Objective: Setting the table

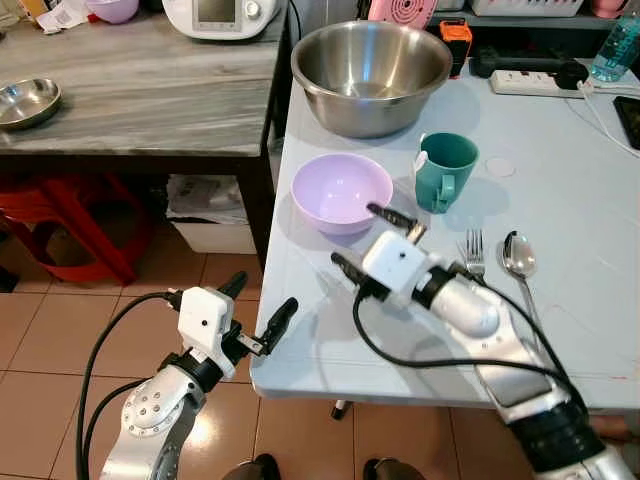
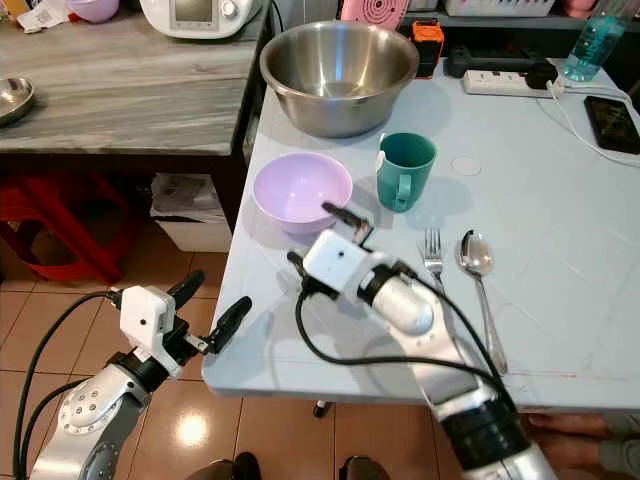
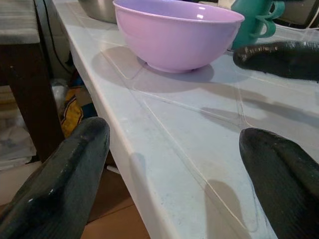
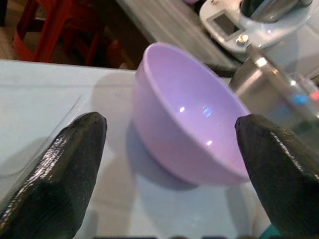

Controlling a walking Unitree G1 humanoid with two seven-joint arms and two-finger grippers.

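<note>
My right gripper (image 1: 372, 239) hangs over the pale blue counter (image 1: 560, 300), just short of the lilac plastic bowl (image 1: 340, 188). Its jaws are spread wide and hold nothing; in my right wrist view the bowl (image 4: 187, 134) sits between the two black fingers (image 4: 60, 174), apart from both.

My left gripper (image 1: 257, 305) is off the counter's near left corner, above the tiled floor (image 1: 40, 340). Its jaws are also wide open and empty, one finger to each side of the counter's edge (image 3: 149, 164) as my left wrist view shows it, with the lilac bowl (image 3: 174, 32) further along the top.

The lilac bowl stands upright near the counter's left edge. Behind it is a large stainless steel mixing bowl (image 1: 370, 72). To the right of the lilac bowl stands a teal mug (image 1: 446, 168), handle turned toward me. In front of the mug a fork (image 1: 474, 252) and a spoon (image 1: 520, 262) lie side by side, close but apart, my right forearm partly covering the fork.

At the far right edge are a white power strip (image 1: 535, 82), a water bottle (image 1: 616, 45) and a dark phone (image 2: 612, 122). The grey wooden side counter (image 1: 130, 100) to the left carries a small steel dish (image 1: 26, 102).
</note>
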